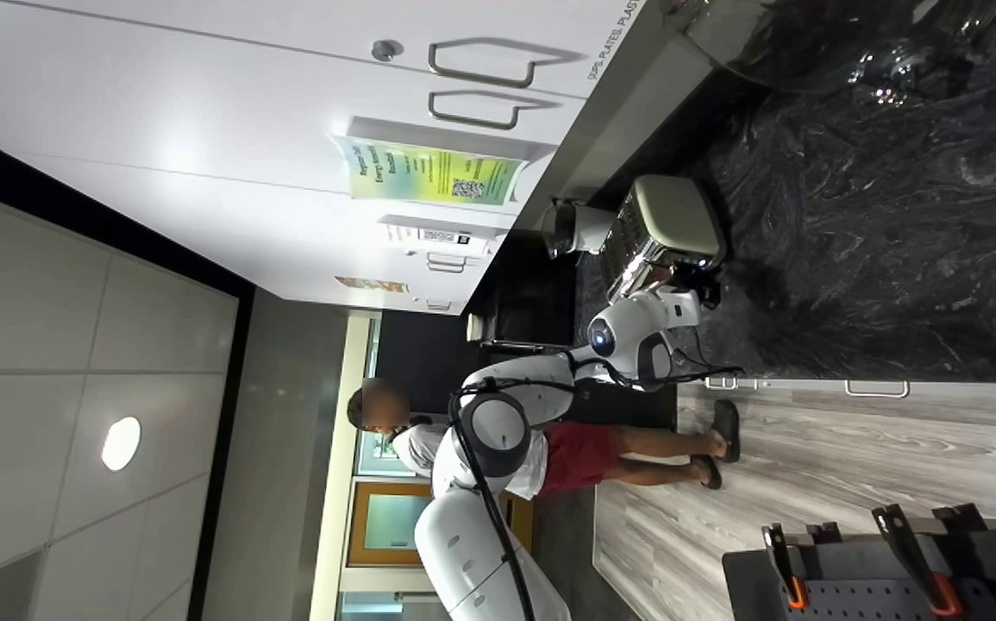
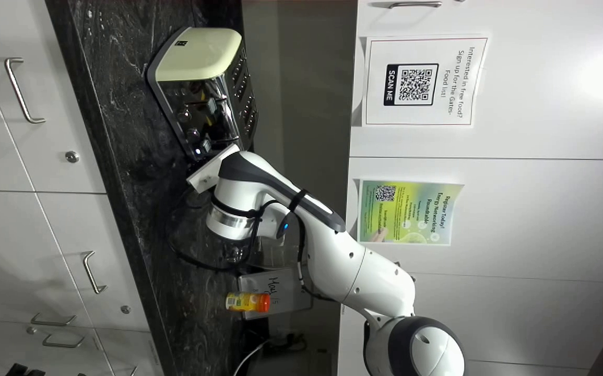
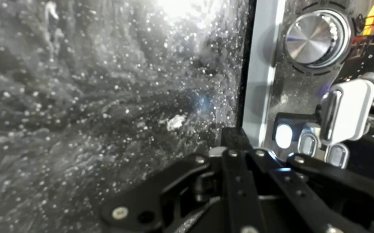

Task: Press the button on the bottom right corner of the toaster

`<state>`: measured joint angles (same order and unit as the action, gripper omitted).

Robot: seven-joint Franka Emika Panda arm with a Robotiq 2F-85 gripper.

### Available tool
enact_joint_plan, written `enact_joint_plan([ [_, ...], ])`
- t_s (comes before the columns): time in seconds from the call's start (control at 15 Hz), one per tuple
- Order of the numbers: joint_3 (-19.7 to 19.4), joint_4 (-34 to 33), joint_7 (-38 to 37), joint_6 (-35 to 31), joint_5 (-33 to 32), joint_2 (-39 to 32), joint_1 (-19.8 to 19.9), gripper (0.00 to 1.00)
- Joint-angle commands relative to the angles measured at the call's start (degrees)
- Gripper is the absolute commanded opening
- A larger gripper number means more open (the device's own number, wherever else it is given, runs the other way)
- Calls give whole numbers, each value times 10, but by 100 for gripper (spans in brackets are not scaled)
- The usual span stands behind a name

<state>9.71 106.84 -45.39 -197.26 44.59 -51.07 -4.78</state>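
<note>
The toaster has a chrome front and pale cream end panels. In another exterior view the toaster stands on the dark counter. The wrist view shows the toaster's front close up, with a round knob, a white lever, a lit white button and two unlit buttons beside it. My gripper is shut and empty. Its fingertips are by the toaster's base edge, to the left of the lit button in the picture. Whether they touch is unclear. In an exterior view the gripper is at the toaster's front.
A glass-and-white vessel stands beside the toaster. A large clear vessel is near that camera. A yellow jar with an orange lid stands on the marbled counter. Wall cabinets run above. A person stands behind the arm.
</note>
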Motion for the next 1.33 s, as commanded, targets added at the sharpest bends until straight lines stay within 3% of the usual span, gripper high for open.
enact_joint_plan([
  [0.0, 23, 26, -3, -4, -2, 30, 22, 0],
  [0.73, 43, 4, -3, -7, -9, 24, 39, 0],
  [1.27, 30, -8, -2, 2, -4, 18, 29, 0],
])
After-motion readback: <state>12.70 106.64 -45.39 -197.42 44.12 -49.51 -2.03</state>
